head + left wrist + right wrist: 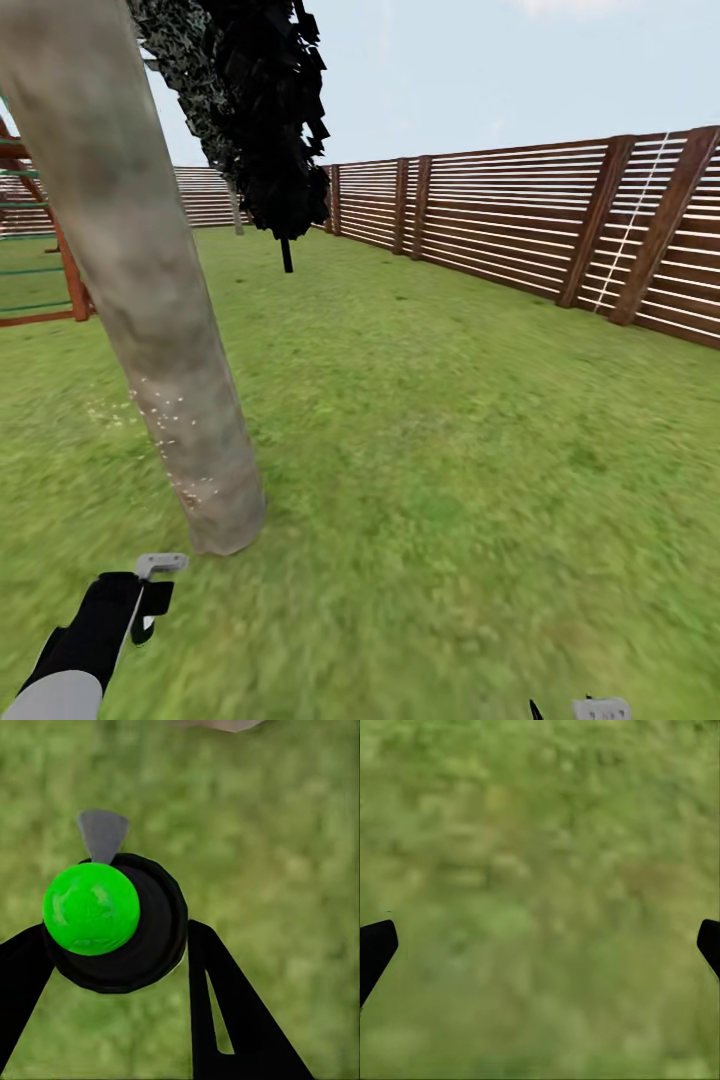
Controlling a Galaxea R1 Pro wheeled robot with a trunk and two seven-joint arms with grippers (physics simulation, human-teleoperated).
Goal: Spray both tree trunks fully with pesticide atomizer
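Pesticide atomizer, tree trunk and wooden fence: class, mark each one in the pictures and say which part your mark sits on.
pesticide atomizer (91, 909): left wrist view, on its bright green spot.
tree trunk (165, 330): head view, on the speckled lower part of the column.
wooden fence (505, 215): head view, on the horizontal slats.

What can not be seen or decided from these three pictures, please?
- Thick grey-beige tree trunk: its top is cut off by the head view's upper edge; its far side is hidden, so full spray coverage cannot be judged.
- Dark bottle with green spot: in the left wrist view its body is hidden under its own cap.
- Right gripper: the picture's side edges cut off its black fingertips.
- Blurry green grass: no detail.
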